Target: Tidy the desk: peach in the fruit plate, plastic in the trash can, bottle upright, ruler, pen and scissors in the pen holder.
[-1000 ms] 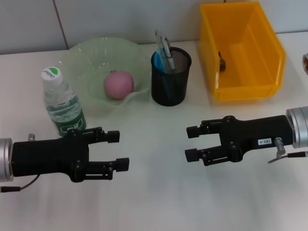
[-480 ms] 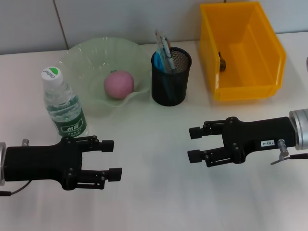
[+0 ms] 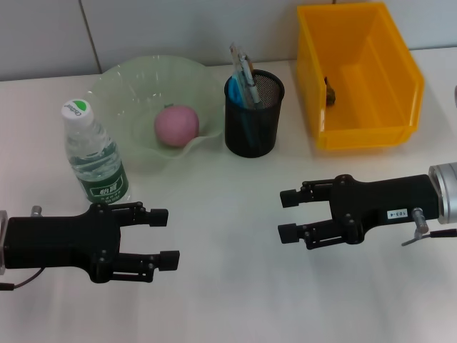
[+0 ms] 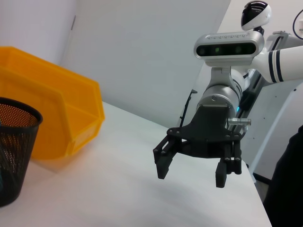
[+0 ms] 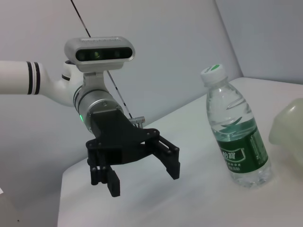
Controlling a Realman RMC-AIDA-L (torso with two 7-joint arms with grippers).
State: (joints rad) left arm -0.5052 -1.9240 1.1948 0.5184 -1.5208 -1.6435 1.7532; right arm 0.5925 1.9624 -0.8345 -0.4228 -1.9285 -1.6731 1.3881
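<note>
I see both arms low over the table's (image 3: pixel 228 300) near edge, nothing held. Left gripper (image 3: pixel 166 237) sits toward the near-left corner, fingers apart, pointing at the middle — bottle (image 3: pixel 94 155) stands upright just behind it, cap on. Right gripper (image 3: pixel 288 214) is toward the near-right side, fingers apart too, facing the left one across bare tabletop.

Peach (image 3: pixel 176 125) is in the fruit plate (image 3: pixel 128 89) near the far edge, left of centre. Pen holder (image 3: pixel 253 114) stands just beside the plate with pens sticking out; I can't pick out ruler or scissors in it. Trash can (image 3: pixel 371 107) — yellow bin at the far-right corner — has something small and dark inside.
</note>
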